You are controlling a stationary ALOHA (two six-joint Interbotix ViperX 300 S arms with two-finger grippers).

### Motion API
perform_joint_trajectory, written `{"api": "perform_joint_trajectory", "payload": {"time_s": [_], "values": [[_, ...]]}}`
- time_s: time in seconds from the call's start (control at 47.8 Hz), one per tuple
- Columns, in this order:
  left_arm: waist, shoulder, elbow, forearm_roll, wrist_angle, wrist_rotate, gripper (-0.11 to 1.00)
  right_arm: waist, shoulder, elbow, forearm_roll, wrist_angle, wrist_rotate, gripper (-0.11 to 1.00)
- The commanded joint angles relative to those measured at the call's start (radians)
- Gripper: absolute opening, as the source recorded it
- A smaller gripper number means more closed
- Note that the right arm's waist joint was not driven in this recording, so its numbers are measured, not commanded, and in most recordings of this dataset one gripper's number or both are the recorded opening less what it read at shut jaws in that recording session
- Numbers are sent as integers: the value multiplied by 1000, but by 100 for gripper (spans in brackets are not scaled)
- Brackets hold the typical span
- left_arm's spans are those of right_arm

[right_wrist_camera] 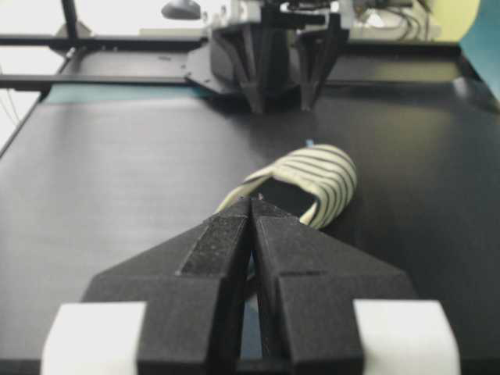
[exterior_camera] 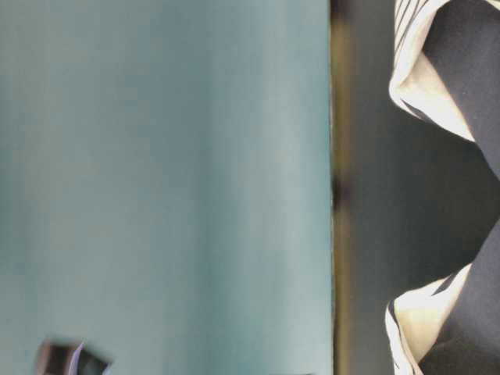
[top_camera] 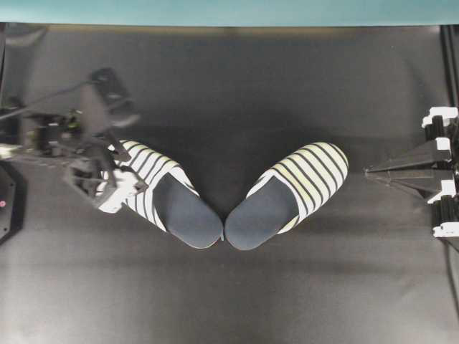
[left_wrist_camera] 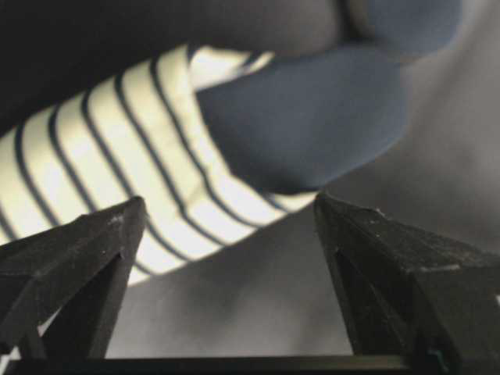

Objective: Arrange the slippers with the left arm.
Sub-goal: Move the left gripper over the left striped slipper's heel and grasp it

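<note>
Two striped slippers lie on the black mat with their heels nearly touching, toes spread apart in a V. The left slipper (top_camera: 172, 197) has its striped toe partly under my left gripper (top_camera: 115, 180), which hovers over the toe's outer edge. In the left wrist view this slipper (left_wrist_camera: 117, 156) shows just beyond the open left gripper (left_wrist_camera: 230, 207), with part of the striped toe and mat between the fingers. The right slipper (top_camera: 294, 190) lies free. My right gripper (top_camera: 369, 172) rests shut at the right edge, pointing at that slipper (right_wrist_camera: 312, 183); its tips (right_wrist_camera: 251, 201) meet.
A teal wall (top_camera: 229, 11) runs along the back of the black mat (top_camera: 229, 287). The table-level view is turned sideways and shows the teal wall (exterior_camera: 156, 187) and both slippers' edges (exterior_camera: 426, 86). The left arm's base (right_wrist_camera: 273, 55) stands at the far end in the right wrist view.
</note>
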Motion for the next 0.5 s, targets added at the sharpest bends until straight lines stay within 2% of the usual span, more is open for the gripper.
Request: {"api": "perform_joint_trajectory", "payload": {"time_s": [0.0, 0.125, 0.293, 0.481], "values": [[15, 83, -97, 3, 103, 0, 83, 0, 2, -5, 2, -3, 5, -1], [41, 178, -166, 3, 173, -5, 81, 0, -5, 3, 2, -5, 5, -1], [52, 298, -239, 3, 192, -6, 81, 2, -21, 18, 2, -3, 5, -1], [52, 365, -268, 3, 218, -28, 81, 0, -41, 29, 2, -3, 5, -1]]}}
